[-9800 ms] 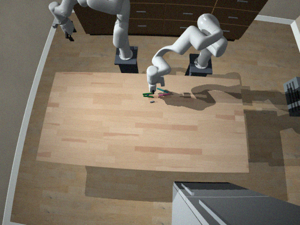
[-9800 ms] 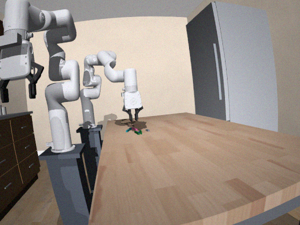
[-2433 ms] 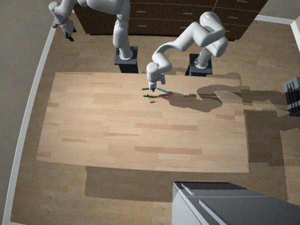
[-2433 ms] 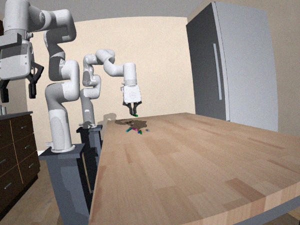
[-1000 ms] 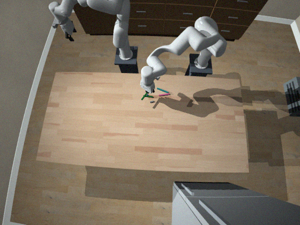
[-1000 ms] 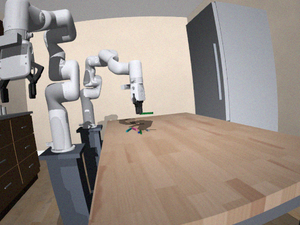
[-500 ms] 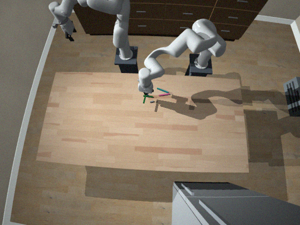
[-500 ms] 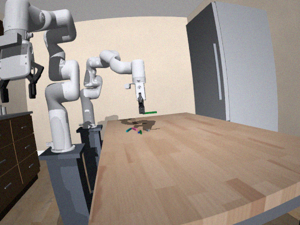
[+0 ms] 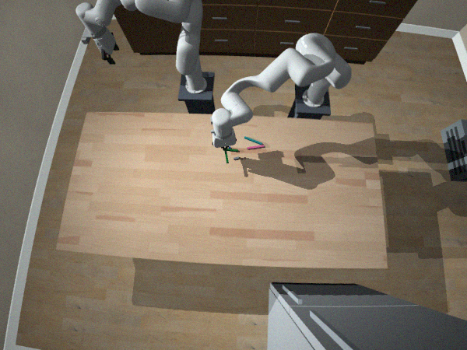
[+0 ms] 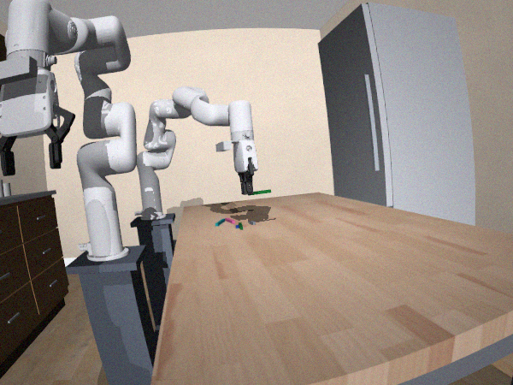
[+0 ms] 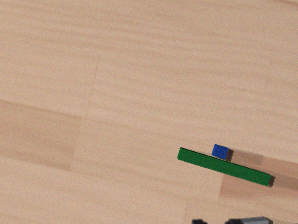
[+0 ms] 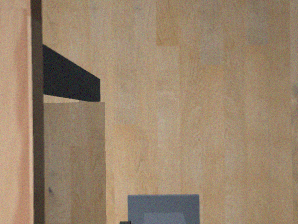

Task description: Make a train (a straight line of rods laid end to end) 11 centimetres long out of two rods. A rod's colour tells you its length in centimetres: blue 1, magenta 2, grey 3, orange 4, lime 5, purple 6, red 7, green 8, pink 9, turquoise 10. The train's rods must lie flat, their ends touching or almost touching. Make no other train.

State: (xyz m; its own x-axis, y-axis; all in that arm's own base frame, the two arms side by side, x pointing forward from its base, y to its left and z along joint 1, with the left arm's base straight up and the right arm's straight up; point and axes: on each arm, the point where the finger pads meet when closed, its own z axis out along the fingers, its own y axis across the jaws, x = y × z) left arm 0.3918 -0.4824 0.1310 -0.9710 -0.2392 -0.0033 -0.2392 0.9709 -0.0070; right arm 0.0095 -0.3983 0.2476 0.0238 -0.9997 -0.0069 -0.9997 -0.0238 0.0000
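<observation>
Inside the pedestal-side long edge | left gripper (image 9: 225, 148) (image 10: 246, 193) (image 11: 219, 221) clamped on green rod (image 9: 227, 157) (image 10: 262, 192), axis crosswise | grey rod (image 9: 237, 158) (image 10: 252, 222) lay nearly lengthwise, toward left arm's short edge | right gripper (image 9: 113, 54) (image 10: 32, 164) apart, farther

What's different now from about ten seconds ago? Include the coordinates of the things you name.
The left gripper (image 9: 225, 148) (image 10: 246, 193) (image 11: 215, 222) has lifted one green rod (image 9: 226, 158) (image 10: 262, 192) off the table, carried it slightly leftward in the top view and swung it to point towards that picture's bottom. The pink rod (image 9: 256, 147) (image 10: 230, 221) and turquoise rod (image 9: 254, 141) (image 10: 220, 222) stayed put.
</observation>
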